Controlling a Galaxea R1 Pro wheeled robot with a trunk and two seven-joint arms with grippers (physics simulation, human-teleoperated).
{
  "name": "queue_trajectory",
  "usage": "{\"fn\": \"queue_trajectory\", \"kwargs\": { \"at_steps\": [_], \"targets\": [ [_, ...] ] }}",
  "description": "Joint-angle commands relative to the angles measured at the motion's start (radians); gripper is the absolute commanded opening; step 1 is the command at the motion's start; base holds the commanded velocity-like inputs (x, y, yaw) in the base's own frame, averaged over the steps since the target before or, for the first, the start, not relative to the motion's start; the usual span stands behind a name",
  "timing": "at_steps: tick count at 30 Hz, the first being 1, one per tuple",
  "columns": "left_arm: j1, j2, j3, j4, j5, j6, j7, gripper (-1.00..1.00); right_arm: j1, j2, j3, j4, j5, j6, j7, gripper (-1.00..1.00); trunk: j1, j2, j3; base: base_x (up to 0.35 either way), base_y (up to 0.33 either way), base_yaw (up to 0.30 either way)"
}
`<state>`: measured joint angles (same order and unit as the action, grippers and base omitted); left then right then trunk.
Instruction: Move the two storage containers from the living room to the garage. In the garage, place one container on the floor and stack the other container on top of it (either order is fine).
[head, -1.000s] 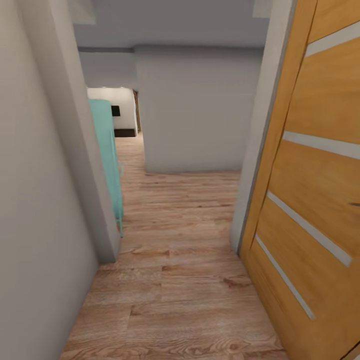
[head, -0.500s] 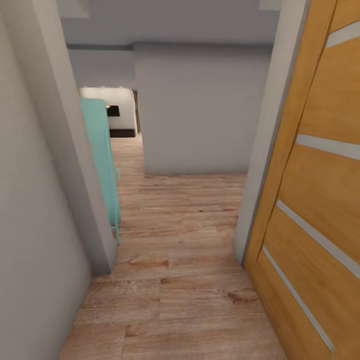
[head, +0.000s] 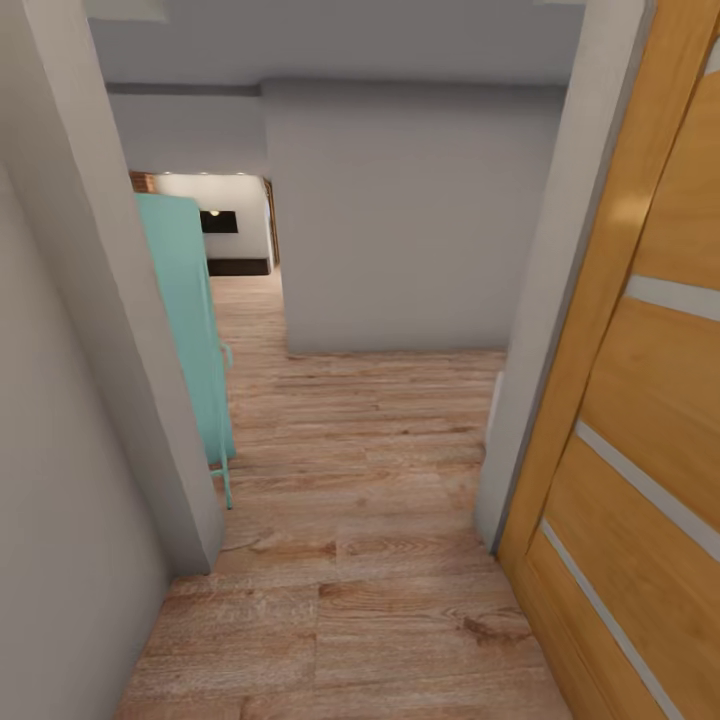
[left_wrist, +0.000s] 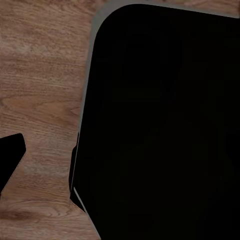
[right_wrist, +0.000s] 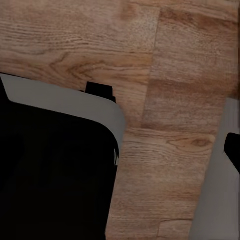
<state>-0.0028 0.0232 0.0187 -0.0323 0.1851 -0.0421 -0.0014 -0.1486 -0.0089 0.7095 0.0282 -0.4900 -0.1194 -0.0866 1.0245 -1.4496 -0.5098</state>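
The head view looks through a doorway onto a light wood plank floor (head: 370, 520). A wooden door with pale stripes (head: 640, 420) stands open on the right, against a grey door frame (head: 545, 300). On the left a grey wall (head: 70, 420) ends in a corner, with a turquoise panel (head: 190, 320) just behind it. A grey wall block (head: 400, 220) faces the doorway. The wrist views show planks and dark robot bodywork (left_wrist: 165, 125); whether either end effector is open or closed cannot be told
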Motion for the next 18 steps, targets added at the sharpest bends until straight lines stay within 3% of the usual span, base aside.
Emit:
{"fn": "queue_trajectory", "kwargs": {
  "at_steps": [1,18],
  "targets": [
    [0.0,0.0,0.001,0.0,0.005,-0.002,0.0,1.0,-0.001,0.001,0.008,0.003,-0.008,-0.005,0.0,1.0,0.001,0.0,-0.001,0.321,0.0,0.0],
    [0.0,0.001,0.001,0.0,0.005,-0.007,0.0,1.0,0.006,0.003,0.01,0.003,-0.007,-0.007,0.002,1.0,0.001,0.0,-0.001,0.321,0.0,0.0]
  ]
}}
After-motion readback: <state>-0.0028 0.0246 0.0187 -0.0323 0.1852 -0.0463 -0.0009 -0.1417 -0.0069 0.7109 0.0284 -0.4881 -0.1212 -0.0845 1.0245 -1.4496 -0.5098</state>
